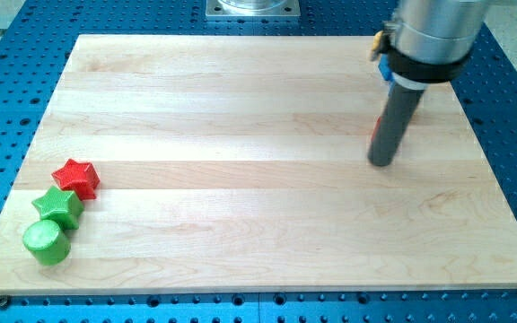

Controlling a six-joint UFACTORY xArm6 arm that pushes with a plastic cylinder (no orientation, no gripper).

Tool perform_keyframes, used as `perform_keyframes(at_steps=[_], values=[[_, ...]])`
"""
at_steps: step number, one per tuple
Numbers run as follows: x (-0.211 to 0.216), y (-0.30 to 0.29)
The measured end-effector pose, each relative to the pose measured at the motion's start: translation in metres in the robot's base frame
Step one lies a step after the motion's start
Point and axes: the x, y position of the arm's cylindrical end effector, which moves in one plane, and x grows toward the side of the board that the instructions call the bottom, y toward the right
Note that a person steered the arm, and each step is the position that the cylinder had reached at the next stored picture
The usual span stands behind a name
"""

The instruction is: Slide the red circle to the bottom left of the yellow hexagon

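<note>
At the view's right, the jawless tip [381,163] sits by a half-hidden red block [377,121], probably light; push its side.

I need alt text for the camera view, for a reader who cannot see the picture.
A dark rod's tip rests on a pale wooden board at the view's right, with a sliver of red and of blue showing behind the rod. Far away at the view's bottom left sit a red star block, a green star block and a green cylinder block.
</note>
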Motion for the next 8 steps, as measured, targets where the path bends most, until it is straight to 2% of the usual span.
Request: perform_keyframes(at_steps=[2, 4, 6, 8], values=[[-0.005, 0.048], [-0.010, -0.034], [-0.027, 0.013], [-0.065, -0.004]])
